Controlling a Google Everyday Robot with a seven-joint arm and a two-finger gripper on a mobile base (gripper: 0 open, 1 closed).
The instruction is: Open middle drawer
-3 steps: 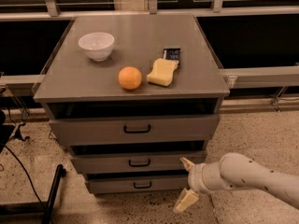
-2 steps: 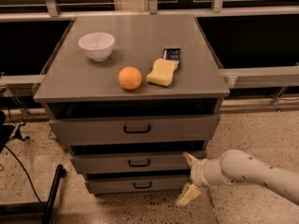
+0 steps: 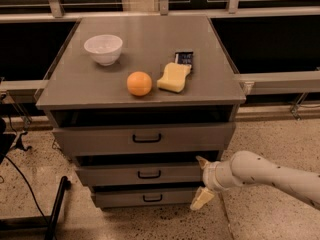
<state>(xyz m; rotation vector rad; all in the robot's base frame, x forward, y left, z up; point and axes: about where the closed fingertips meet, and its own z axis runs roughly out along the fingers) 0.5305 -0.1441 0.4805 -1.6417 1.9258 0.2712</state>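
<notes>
The middle drawer is the grey front with a small black bar handle, between a wider top drawer and a narrower bottom drawer. Each front stands out a little, with a dark gap above it. My gripper comes in from the right on a white arm, low beside the right end of the middle drawer front. Its two pale fingers are spread apart, one near the drawer's upper right corner, the other lower by the bottom drawer. It holds nothing.
On the cabinet top sit a white bowl, an orange, a yellow sponge and a dark packet. A black stand leg leans at the lower left with cables. A railing runs behind.
My gripper has shifted slightly right and up beside the drawers' right end, and the arm has moved with it. The drawers and the objects on top have not moved.
</notes>
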